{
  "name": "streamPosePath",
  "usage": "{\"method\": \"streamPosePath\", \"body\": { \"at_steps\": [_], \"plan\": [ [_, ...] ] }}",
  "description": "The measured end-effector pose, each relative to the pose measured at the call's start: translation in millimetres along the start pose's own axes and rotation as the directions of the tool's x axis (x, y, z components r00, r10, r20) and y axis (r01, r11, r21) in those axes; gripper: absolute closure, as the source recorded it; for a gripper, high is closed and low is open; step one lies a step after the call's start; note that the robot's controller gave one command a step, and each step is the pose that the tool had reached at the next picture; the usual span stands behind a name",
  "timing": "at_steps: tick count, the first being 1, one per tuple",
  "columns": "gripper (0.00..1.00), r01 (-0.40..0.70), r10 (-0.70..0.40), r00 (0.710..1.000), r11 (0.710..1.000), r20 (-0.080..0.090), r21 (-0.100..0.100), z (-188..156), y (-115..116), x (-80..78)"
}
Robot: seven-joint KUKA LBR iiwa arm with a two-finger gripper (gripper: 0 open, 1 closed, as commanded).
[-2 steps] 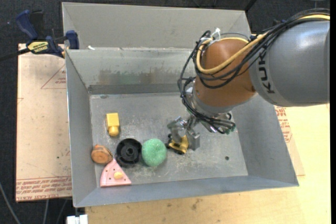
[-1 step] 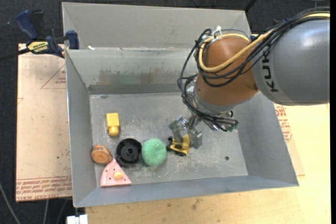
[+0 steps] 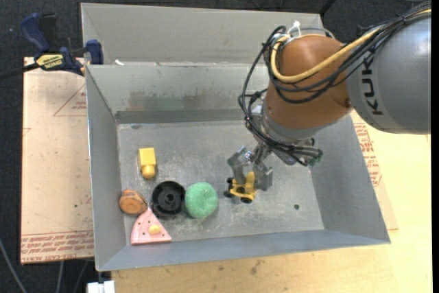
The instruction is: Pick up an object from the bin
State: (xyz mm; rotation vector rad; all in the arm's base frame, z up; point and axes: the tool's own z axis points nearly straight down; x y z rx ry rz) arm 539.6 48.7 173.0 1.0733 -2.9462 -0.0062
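Grey metal bin [image 3: 103,147]: we see loose things on its floor.
Gripper [image 3: 251,173]: low, right of the floor's centre, under the orange wrist cover [image 3: 305,82].
Fingers [image 3: 239,163]: we read them as spread apart.
Nearest thing: small yellow-and-black toy [image 3: 241,191], just below the fingertips, its top between them.
Lower left: yellow block [image 3: 147,161], brown disc [image 3: 132,202], black ring [image 3: 167,197], green ball [image 3: 201,200], pink wedge [image 3: 149,228].

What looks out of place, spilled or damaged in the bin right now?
Nothing stands out. The yellow block, brown disc, black ring, green ball and pink wedge lie together on the bin floor, lower left; a small yellow-and-black thing lies at the tool, apart from them.
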Motion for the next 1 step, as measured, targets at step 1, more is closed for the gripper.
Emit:
{"method": "streamPosePath", "body": {
  "at_steps": [1],
  "plan": [
    [1.00, -0.114, 0.114, 0.993, 0.993, 0.005, 0.002, -61.7, 0.3, 1.4]
  ]
}}
